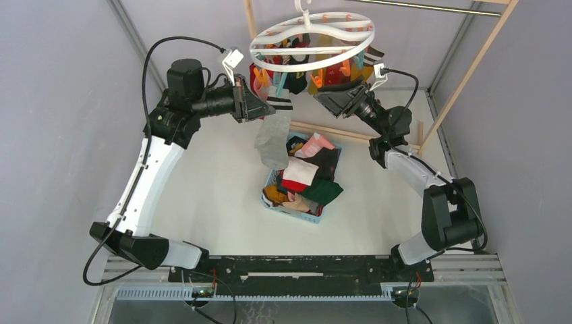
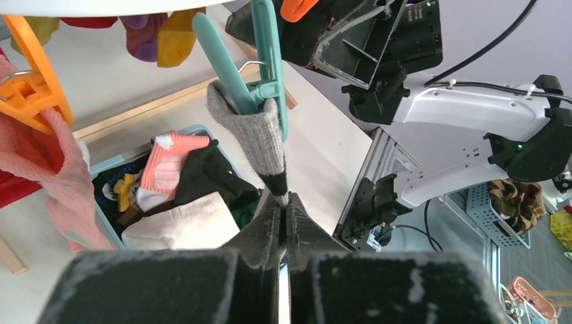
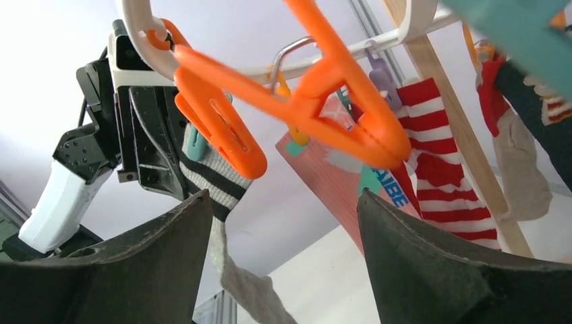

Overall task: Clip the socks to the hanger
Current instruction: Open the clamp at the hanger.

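The white ring hanger [image 1: 310, 40] hangs at the top centre with several socks on its orange and teal clips. My left gripper [image 1: 268, 104] is shut on a grey sock [image 1: 273, 138] at its black-and-white striped cuff, and the foot hangs down over the basket. In the left wrist view the gripper [image 2: 287, 197] pinches the stripes and the sock's grey top edge [image 2: 260, 131] sits in a teal clip [image 2: 260, 74]. My right gripper [image 1: 324, 94] is open just under the ring. In its wrist view the open gripper [image 3: 283, 196] is empty, below an orange clip [image 3: 324, 94].
A light-blue basket [image 1: 290, 210] of loose socks sits mid-table, also in the left wrist view [image 2: 111, 165]. A red-and-white striped sock [image 3: 432, 155] and a pink sock [image 3: 330, 175] hang clipped. A wooden frame [image 1: 472, 67] with a metal rod [image 1: 418, 7] stands behind.
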Controlling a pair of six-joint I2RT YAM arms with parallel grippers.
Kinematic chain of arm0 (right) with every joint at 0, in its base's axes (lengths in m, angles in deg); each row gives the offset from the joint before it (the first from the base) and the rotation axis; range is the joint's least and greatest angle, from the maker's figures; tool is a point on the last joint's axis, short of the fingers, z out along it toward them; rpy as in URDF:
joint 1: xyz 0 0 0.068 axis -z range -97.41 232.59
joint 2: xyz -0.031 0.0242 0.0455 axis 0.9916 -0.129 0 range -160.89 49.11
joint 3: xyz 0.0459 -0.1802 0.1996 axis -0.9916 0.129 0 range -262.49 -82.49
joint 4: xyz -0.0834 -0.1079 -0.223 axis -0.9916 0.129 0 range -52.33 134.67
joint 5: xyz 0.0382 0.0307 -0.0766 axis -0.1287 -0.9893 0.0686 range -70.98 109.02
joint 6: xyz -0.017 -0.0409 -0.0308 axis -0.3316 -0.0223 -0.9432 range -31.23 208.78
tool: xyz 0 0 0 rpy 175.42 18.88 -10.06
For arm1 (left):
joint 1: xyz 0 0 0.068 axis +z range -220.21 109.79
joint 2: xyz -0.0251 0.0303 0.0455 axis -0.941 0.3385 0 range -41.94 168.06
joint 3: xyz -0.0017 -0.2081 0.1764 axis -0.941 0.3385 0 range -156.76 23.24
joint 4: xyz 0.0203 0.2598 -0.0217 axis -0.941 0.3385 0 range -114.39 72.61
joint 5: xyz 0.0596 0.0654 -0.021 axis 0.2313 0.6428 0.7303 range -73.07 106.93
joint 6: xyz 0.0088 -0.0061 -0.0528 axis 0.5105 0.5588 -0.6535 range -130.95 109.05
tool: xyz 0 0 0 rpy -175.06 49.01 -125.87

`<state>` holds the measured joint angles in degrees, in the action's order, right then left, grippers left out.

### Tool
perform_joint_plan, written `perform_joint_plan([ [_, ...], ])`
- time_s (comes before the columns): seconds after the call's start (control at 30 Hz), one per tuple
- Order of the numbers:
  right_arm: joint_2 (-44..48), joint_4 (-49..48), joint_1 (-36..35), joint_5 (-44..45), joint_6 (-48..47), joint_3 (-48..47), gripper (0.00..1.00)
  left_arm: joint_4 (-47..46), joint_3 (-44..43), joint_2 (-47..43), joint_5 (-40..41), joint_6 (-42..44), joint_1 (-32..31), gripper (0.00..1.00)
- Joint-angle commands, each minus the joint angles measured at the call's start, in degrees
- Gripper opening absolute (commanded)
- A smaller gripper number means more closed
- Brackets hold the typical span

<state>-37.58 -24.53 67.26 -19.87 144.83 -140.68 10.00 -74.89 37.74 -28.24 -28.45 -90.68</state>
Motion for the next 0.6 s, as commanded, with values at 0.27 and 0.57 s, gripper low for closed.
perform_joint_plan([
  [0.27,-8.90,-21.76,0.27,-3.17,14.11,-10.23,0.83,-0.44,-0.10,-2.21,-0.28,1.89,0.78,0.04],
  [0.57,-10.03,-24.77,0.48,-3.88,18.25,-11.29,0.63,0.06,0.04,-2.42,-0.11,2.38,1.19,0.04],
])
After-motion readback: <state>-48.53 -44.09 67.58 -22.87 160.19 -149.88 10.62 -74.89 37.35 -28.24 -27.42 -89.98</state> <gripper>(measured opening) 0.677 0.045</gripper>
